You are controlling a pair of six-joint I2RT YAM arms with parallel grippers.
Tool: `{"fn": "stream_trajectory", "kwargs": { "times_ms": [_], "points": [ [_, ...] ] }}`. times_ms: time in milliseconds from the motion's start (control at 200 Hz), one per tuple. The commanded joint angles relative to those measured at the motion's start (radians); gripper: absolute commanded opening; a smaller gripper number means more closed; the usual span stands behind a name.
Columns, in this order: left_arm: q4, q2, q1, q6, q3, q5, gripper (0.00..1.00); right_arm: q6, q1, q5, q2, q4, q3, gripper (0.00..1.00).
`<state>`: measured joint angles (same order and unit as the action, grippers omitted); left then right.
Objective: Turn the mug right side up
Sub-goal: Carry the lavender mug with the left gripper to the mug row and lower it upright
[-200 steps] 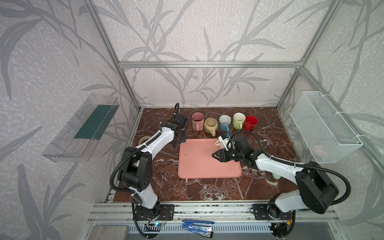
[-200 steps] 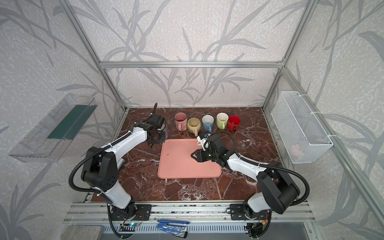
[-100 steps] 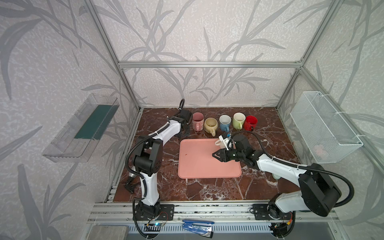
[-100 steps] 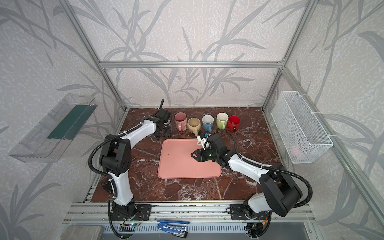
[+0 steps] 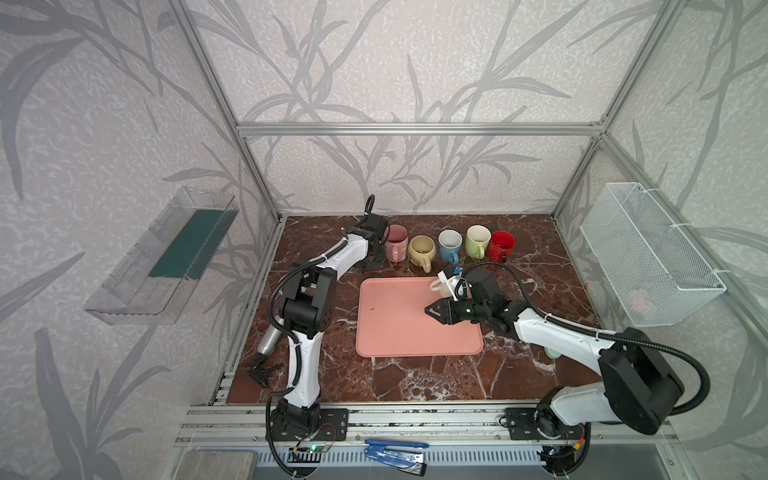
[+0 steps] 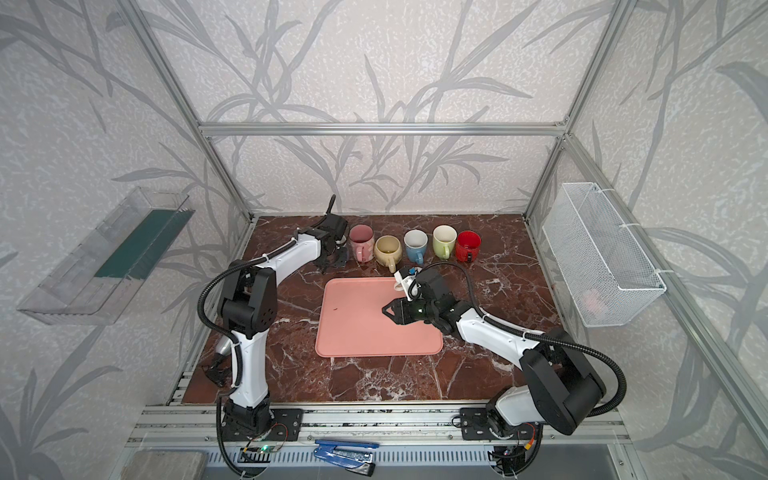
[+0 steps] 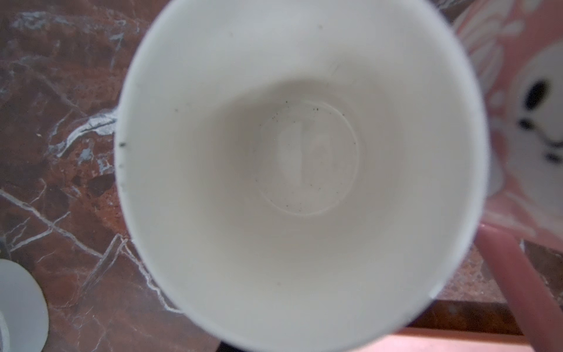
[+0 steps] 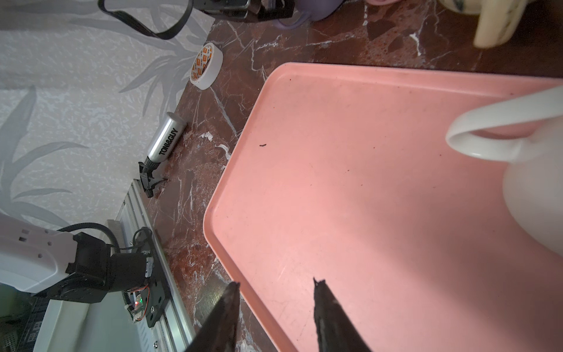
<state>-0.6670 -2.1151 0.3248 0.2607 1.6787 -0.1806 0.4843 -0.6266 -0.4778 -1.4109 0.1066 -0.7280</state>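
The left wrist view is filled by a pale mug seen from above, mouth up, standing on the marble beside a pink mug. The right wrist view shows it as lavender, with my left gripper's black fingers against its handle. In both top views my left gripper covers it; it is shut on the mug. My right gripper hovers open and empty over the pink tray. A white mug sits on the tray's back right corner; I cannot tell which way up.
A row of mugs stands behind the tray: pink, yellow, blue, green, red. A tape roll and a silver canister lie by the left wall. A wire basket hangs on the right wall.
My left arm has swung back and to the right, bringing its gripper up beside the pink mug at the row's left end. The right arm has not moved.
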Motion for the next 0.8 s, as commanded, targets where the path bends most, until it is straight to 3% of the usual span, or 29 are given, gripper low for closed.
{"fn": "stream_trajectory", "kwargs": {
  "times_ms": [0, 200, 425, 795],
  "points": [
    [0.014, -0.006, -0.006, -0.024, 0.051, -0.037, 0.00, -0.015, -0.006, 0.016, 0.023, -0.012, -0.013, 0.41],
    [0.017, -0.012, -0.006, -0.029, 0.048, -0.048, 0.00, -0.019, -0.007, 0.022, 0.026, -0.016, -0.013, 0.41],
    [0.020, -0.002, -0.006, -0.029, 0.025, -0.043, 0.20, -0.021, -0.010, 0.024, 0.029, -0.018, -0.014, 0.41],
    [0.029, 0.061, -0.004, -0.020, -0.036, -0.030, 0.36, -0.029, -0.013, 0.030, 0.033, -0.027, -0.016, 0.41]
  ]
}}
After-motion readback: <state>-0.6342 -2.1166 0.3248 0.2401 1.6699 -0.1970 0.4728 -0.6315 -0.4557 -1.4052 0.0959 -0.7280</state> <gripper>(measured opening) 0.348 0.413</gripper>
